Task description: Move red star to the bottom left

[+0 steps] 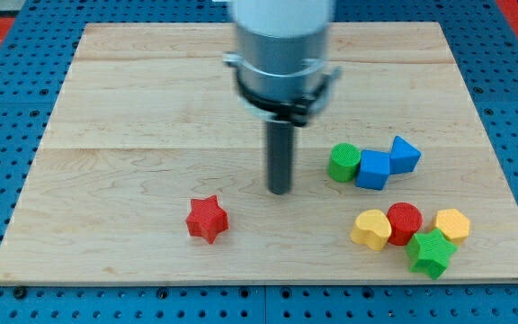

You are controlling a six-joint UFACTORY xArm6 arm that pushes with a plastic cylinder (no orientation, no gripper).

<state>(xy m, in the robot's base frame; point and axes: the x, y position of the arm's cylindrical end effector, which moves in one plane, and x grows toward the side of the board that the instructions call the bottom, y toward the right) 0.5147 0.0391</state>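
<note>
Camera view shows a pale wooden table [151, 99] resting on a blue perforated base [7, 99]. At the view's top centre sits my grey cylindrical arm housing [281, 40], and from it a straight dark rod descends to my tip [280, 190], which meets the table near the middle of the board. As end effector I carry only this rod; it has no jaws, grasps nothing, and touches no block. The red star [208, 219] lies on the table toward the view's bottom, left of centre, below and to the left of my tip and clearly apart from it. To the view's right of my tip stands a row of three blocks: a green cylinder [343, 162], then a blue cube [374, 169] touching it, then a second blue block [405, 155] of wedge-like form just beside the cube. Lower right holds a second cluster: a yellow heart-shaped block [371, 229], a red cylinder [405, 222] touching it, a yellow hexagonal block [452, 224] just right of the red cylinder, and a green star [431, 253] pressed against the cluster from below. Both clusters lie well apart from the red star
</note>
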